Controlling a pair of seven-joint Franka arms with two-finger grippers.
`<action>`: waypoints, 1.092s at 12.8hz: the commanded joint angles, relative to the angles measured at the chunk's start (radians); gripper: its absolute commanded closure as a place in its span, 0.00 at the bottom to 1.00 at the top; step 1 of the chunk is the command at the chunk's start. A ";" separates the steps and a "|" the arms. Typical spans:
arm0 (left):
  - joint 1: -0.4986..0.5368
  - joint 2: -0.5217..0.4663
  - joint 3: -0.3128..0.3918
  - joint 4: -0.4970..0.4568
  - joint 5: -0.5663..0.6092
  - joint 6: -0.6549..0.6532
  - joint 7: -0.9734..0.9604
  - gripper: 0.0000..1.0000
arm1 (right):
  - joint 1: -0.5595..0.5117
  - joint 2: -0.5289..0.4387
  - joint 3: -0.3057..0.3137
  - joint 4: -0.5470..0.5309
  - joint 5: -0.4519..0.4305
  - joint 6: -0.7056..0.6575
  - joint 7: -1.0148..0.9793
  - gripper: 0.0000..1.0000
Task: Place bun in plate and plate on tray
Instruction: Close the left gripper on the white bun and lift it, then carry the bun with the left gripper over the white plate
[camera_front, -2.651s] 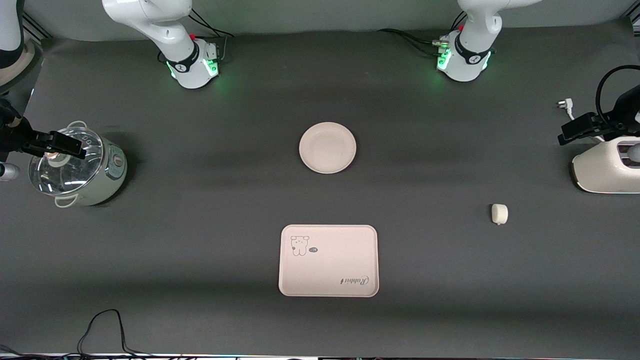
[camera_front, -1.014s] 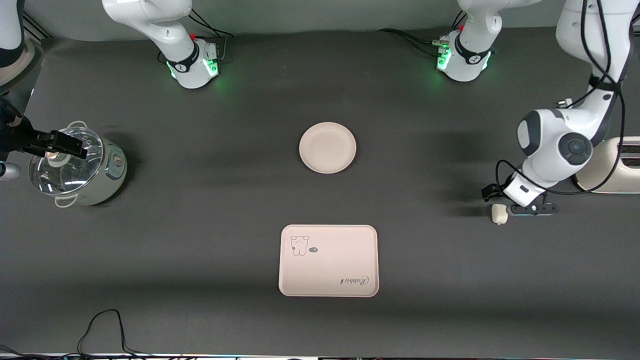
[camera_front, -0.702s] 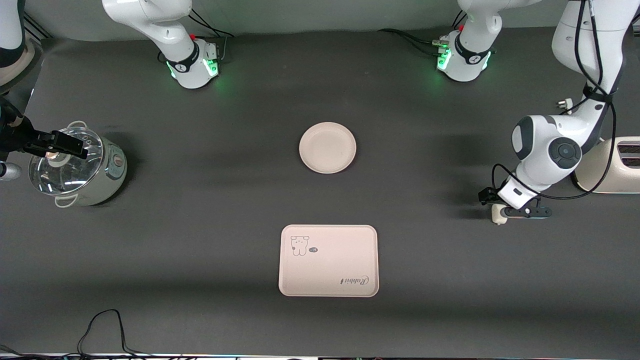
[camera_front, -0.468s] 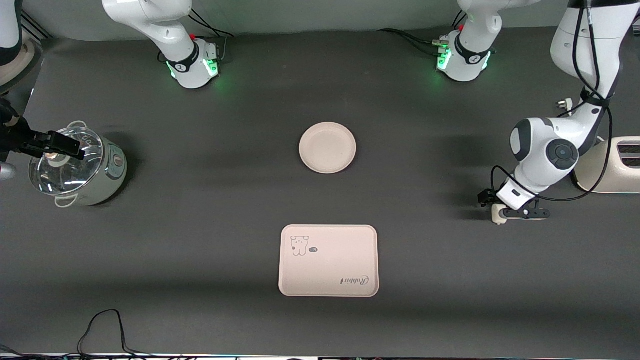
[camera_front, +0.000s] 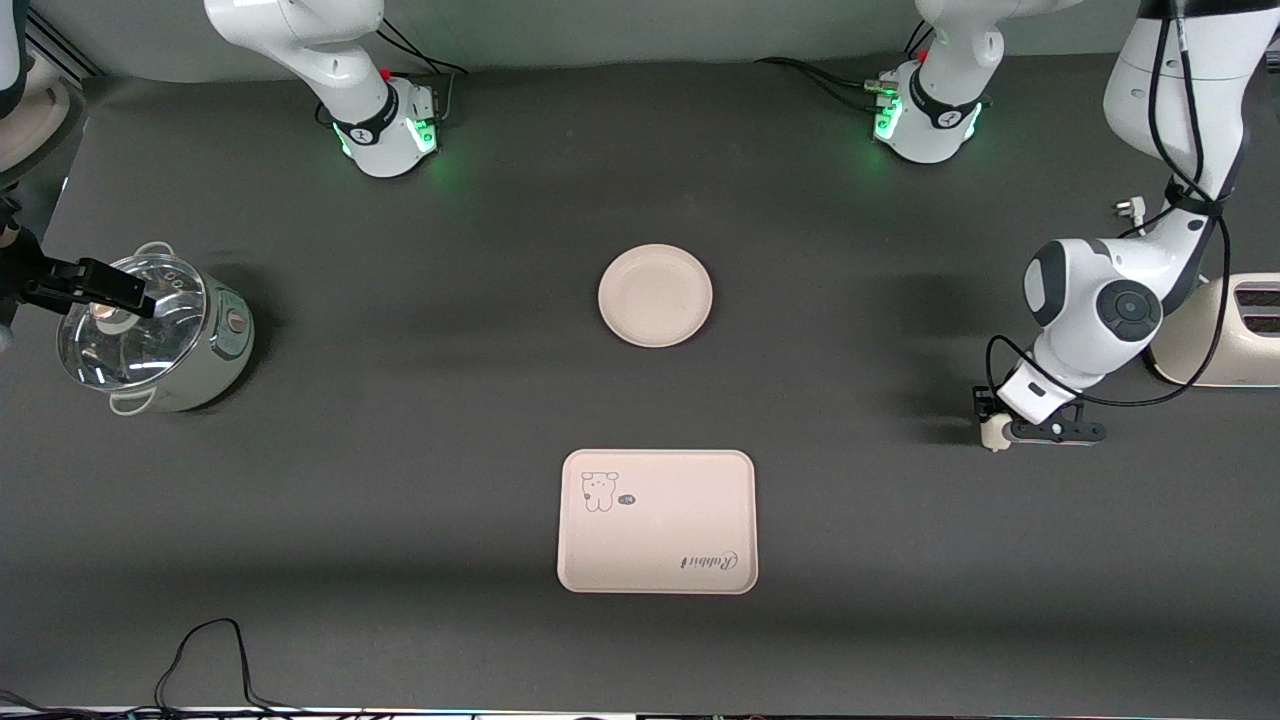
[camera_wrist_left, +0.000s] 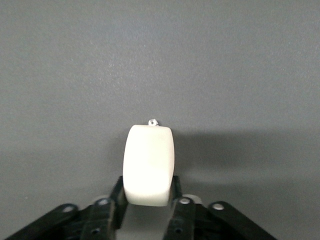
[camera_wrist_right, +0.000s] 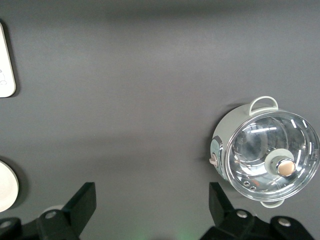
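Left gripper (camera_wrist_left: 148, 200) now down around bun (camera_wrist_left: 149, 165), 2 fingers pinching it on table; lift toward plate (camera_front: 655, 295) seems next. Right gripper (camera_wrist_right: 150, 207) waiting wide over pot (camera_wrist_right: 267, 157).

- The tray (camera_front: 657, 521) carries cursive lettering, "Rabbit", near one corner, upside down in the front view.
- A small dark label sits beside the cartoon animal drawing on the tray; its writing is too small to read.
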 joint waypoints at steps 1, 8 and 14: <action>0.005 0.014 0.000 0.018 0.014 -0.001 0.011 1.00 | 0.009 -0.008 -0.007 0.002 0.012 -0.001 -0.021 0.00; -0.119 -0.196 -0.020 0.027 0.006 -0.313 -0.237 1.00 | 0.009 0.000 -0.004 0.002 0.012 -0.001 -0.020 0.00; -0.358 -0.414 -0.104 0.090 -0.161 -0.696 -0.550 1.00 | 0.009 0.002 -0.004 0.002 0.012 0.000 -0.020 0.00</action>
